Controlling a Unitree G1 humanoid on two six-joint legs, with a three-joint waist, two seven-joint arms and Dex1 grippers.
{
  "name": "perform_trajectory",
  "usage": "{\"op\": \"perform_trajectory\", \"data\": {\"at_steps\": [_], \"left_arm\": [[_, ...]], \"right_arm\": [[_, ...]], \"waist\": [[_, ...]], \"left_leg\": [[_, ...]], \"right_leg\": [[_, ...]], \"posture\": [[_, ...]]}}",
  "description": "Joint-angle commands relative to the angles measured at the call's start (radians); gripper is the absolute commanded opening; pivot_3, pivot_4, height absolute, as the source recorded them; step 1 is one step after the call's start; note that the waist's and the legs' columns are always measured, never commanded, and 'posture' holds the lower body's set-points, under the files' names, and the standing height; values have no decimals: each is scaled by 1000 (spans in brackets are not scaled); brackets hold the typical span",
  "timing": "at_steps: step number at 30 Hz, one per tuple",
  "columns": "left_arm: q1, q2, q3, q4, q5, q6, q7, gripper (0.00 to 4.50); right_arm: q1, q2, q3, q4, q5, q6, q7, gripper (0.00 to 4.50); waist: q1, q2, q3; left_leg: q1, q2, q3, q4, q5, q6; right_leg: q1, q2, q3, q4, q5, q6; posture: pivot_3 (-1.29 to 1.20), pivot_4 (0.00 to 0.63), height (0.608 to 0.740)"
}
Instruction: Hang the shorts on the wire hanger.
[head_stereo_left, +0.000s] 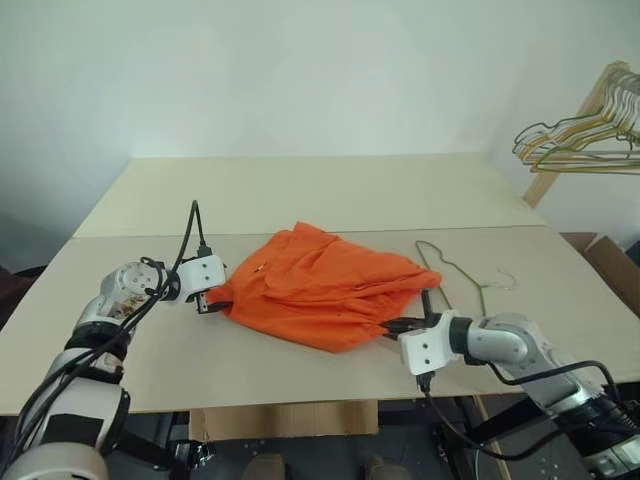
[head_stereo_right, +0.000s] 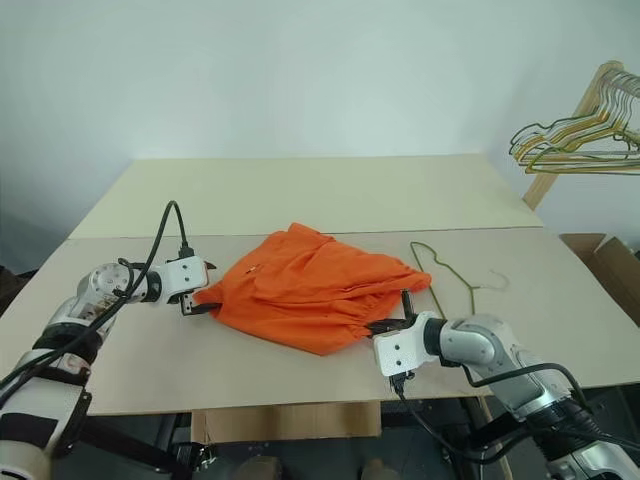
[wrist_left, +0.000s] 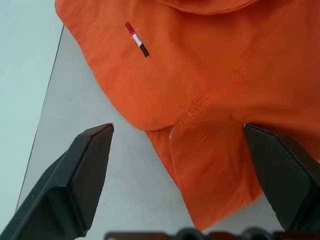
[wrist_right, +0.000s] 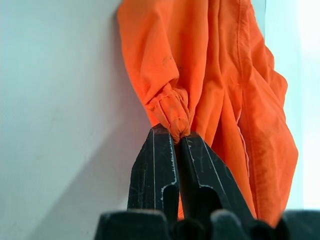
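A: Where are the shorts (head_stereo_left: 320, 285) found, and how much room is left around them?

B: They are seen crumpled in a soft orange heap near the middle of the pale table (head_stereo_left: 300, 190), closer to its front edge. A broad bare stretch of tabletop is left behind them, up to the far edge, and more at the left.

A: And the wire hanger (head_stereo_left: 455, 270)?

B: It is laid flat just right of the shorts, thin and olive-green, its hook curved toward the right edge. One end is hidden behind the right arm.

A: How is the left gripper (wrist_left: 185, 165) held?

B: Its black fingers are spread wide, with a stitched corner of the cloth lying between them; nothing is gripped.

A: The right gripper (wrist_right: 176, 137)?

B: Its fingers are pressed together on a bunched knot of the orange fabric at the front right edge.

A: Anything beyond the table?

B: A bunch of gold and green hangers (head_stereo_left: 580, 135) is hung on a wooden rack at the far right.
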Motion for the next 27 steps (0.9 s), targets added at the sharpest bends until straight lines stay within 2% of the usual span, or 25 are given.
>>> {"op": "perform_trajectory", "data": {"at_steps": [1,4,11,17,27], "left_arm": [[-6,12,-6,10,-12,-34,-77,4500],[3,51,-1,-27,-9,-28,-106,4500],[54,172,17,-140,-67,27,-317,4500],[45,140,0,-97,-48,-5,-296,4500],[-18,42,-4,30,-14,-50,-171,4500]], "right_arm": [[-2,2,-47,-38,13,18,-10,28],[12,0,-55,-48,11,31,-13,28],[12,8,-53,-48,9,32,-6,28],[0,33,-47,-39,0,35,-9,28],[26,46,-53,-71,-11,66,-16,28]], "waist": [[-1,0,0],[-7,0,0],[-32,0,0],[-31,0,0],[-30,0,-1]], "left_leg": [[0,0,0,0,0,0],[0,0,0,0,0,0],[0,1,0,0,0,0],[0,1,0,0,0,0],[1,0,0,1,0,0]], "right_leg": [[0,0,0,0,0,0],[0,0,0,0,0,0],[-1,0,0,0,0,0],[0,0,0,1,0,0],[0,0,0,2,0,0]], "posture": [[40,0,740],[40,0,740],[44,0,740],[36,0,740],[13,0,740]]}}
